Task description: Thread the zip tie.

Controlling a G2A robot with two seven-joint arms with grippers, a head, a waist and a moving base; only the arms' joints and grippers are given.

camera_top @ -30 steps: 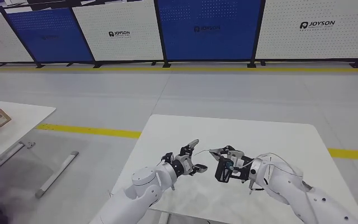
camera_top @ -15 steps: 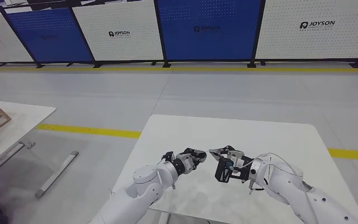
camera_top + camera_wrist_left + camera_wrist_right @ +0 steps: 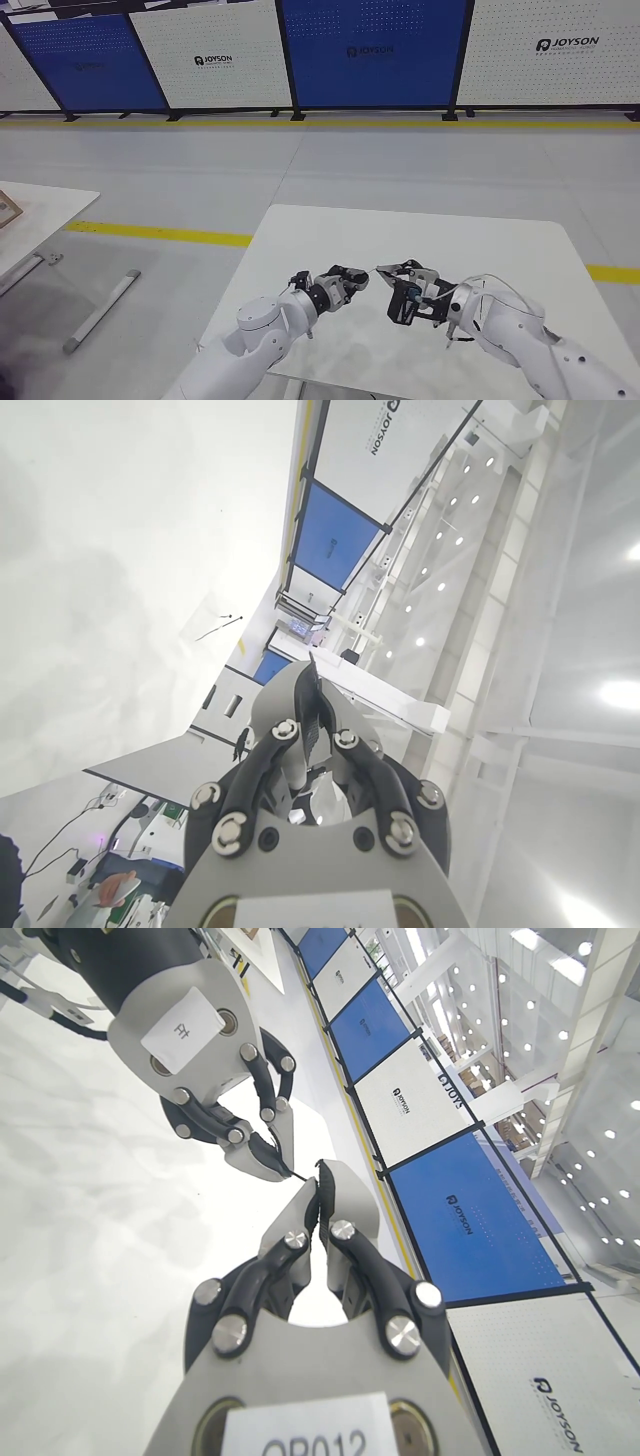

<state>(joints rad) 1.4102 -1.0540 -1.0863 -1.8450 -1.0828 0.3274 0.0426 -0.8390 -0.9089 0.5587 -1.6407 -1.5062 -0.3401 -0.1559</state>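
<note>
The zip tie [image 3: 300, 1176] is a thin black strip held in the air between my two grippers. In the right wrist view, my left gripper [image 3: 282, 1171] is shut on one end of it. My right gripper [image 3: 316, 1182] is shut on the other part, its fingertips almost touching the left ones. Seen from the top, the left gripper [image 3: 362, 277] and right gripper [image 3: 403, 272] face each other above the near middle of the white table [image 3: 330, 230]. The left gripper [image 3: 311, 662] is pinched shut in its own wrist view.
A thin dark strip [image 3: 218, 627], like another zip tie, lies on the table farther off in the left wrist view. Blue and white panels [image 3: 370, 50] stand across the grey floor behind. Another white table [image 3: 40, 215] is at the left.
The left gripper stood open a second ago; it has since shut on the zip tie's end. The right gripper has barely shifted.
</note>
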